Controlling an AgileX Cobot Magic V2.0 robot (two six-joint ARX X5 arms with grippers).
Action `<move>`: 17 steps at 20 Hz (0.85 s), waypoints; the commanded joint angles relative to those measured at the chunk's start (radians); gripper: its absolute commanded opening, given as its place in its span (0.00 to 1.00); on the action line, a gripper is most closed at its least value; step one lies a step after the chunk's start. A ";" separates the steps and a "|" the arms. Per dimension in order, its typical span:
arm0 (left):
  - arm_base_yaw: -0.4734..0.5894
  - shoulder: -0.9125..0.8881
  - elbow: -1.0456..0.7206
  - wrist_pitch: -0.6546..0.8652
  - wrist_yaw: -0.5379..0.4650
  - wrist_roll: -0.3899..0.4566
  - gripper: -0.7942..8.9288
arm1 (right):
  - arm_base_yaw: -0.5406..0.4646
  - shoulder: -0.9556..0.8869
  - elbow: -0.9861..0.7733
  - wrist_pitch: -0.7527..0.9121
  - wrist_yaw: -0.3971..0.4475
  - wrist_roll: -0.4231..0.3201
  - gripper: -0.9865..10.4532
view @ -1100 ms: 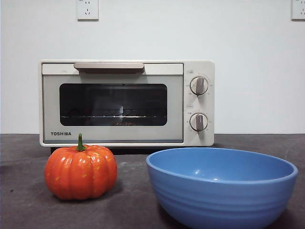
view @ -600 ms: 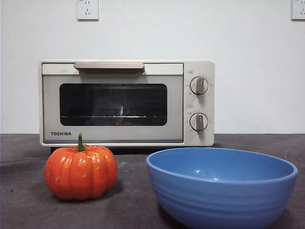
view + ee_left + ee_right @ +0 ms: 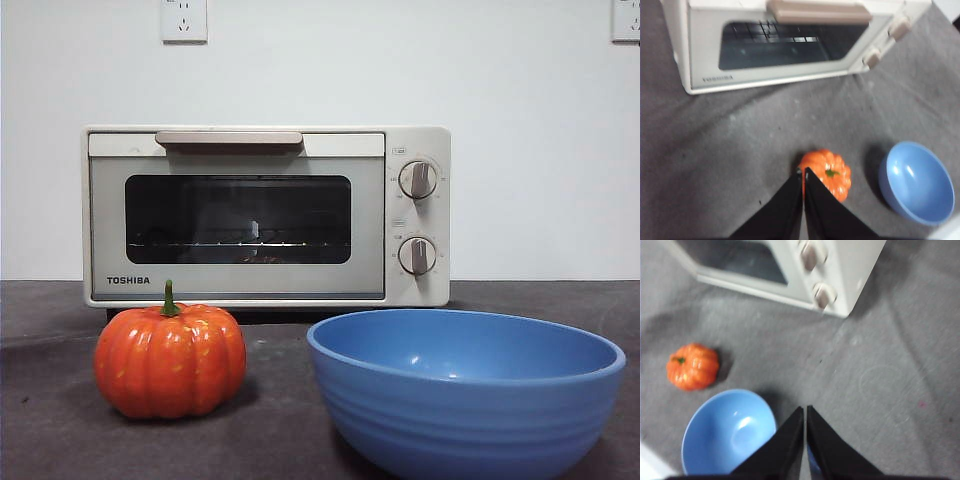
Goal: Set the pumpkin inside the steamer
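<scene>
The orange pumpkin [image 3: 169, 360] with a green stem sits on the dark table in front of the steamer's left part. It also shows in the left wrist view [image 3: 827, 173] and the right wrist view [image 3: 692, 366]. The cream-white TOSHIBA steamer [image 3: 265, 215] stands at the back with its door closed; the left wrist view [image 3: 785, 42] and right wrist view [image 3: 790, 265] show it too. My left gripper [image 3: 803, 171] is shut and empty, high above the table, just beside the pumpkin in its view. My right gripper [image 3: 805, 409] is shut and empty, high above the table beside the bowl.
A wide blue ribbed bowl [image 3: 464, 390] stands at the front right, next to the pumpkin; it also shows in the left wrist view [image 3: 916, 182] and the right wrist view [image 3: 728, 432]. The grey table [image 3: 880, 365] stretches to the right of the steamer.
</scene>
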 commanded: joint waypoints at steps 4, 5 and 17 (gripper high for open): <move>-0.009 0.005 0.023 0.000 0.005 0.038 0.10 | 0.035 0.004 0.019 0.011 -0.003 -0.043 0.09; -0.009 0.005 0.023 0.000 0.005 0.038 0.10 | 0.039 0.004 0.019 0.011 -0.003 -0.043 0.09; -0.009 0.005 0.023 0.001 0.005 0.038 0.10 | 0.204 0.037 0.021 0.163 -0.039 0.027 0.49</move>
